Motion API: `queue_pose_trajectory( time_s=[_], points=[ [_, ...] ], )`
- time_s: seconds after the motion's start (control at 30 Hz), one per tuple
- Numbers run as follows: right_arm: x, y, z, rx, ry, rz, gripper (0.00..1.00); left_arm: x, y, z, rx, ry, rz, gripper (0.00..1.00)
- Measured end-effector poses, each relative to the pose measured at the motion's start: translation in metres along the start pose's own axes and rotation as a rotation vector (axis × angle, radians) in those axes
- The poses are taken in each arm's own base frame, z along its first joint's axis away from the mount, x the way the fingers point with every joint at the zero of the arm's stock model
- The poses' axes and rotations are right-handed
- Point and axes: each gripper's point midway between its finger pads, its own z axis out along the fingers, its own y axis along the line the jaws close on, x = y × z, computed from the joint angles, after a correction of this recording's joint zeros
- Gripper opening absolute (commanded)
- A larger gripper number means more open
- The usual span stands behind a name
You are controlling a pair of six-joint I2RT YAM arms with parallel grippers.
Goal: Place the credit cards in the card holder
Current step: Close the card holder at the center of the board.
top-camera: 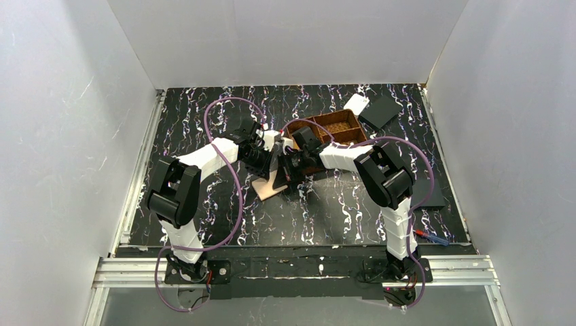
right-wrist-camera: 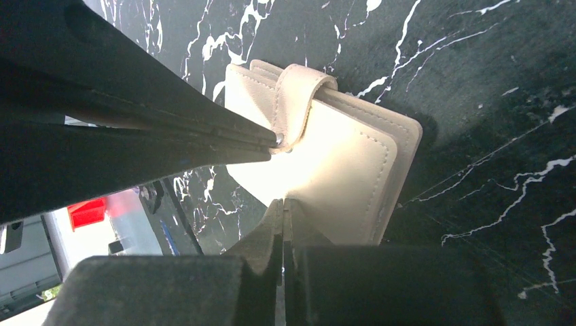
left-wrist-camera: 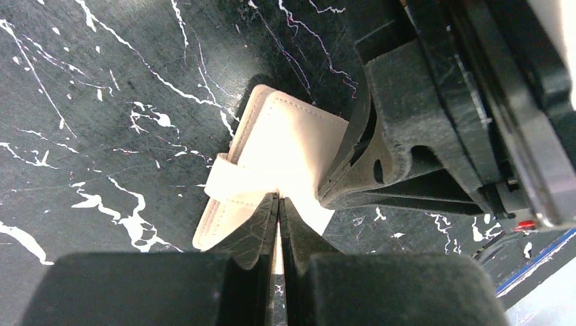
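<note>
The card holder (top-camera: 267, 188) lies closed on the black marbled table, a pale tan wallet with a strap across one edge. Both grippers meet over it. My left gripper (left-wrist-camera: 279, 198) is shut, its tips resting on the card holder (left-wrist-camera: 289, 139) near the strap. My right gripper (right-wrist-camera: 284, 202) is also shut, its tips on the flat face of the card holder (right-wrist-camera: 353, 163). The left gripper's closed fingers (right-wrist-camera: 224, 139) touch the strap's snap from the left. No credit cards show in any view.
A brown woven basket (top-camera: 337, 127) stands just behind the right gripper. A flat black square (top-camera: 381, 111) and a white piece (top-camera: 355, 103) lie at the back right. A blue and red pen (top-camera: 430, 238) sits near the right arm's base.
</note>
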Motion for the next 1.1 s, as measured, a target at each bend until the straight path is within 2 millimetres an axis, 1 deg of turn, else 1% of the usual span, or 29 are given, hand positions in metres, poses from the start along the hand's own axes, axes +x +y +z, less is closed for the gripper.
queue_pose_trajectory(
  time_s=[0.63, 1.1],
  points=[
    [0.0003, 0.0004, 0.0000, -0.003, 0.004, 0.004, 0.01, 0.0035, 0.0012, 0.0025, 0.001, 0.016, -0.005, 0.00],
    [0.0040, -0.0018, -0.0030, 0.003, 0.020, 0.072, 0.01, 0.0005, -0.0049, 0.0091, 0.083, 0.078, -0.051, 0.00]
  ],
)
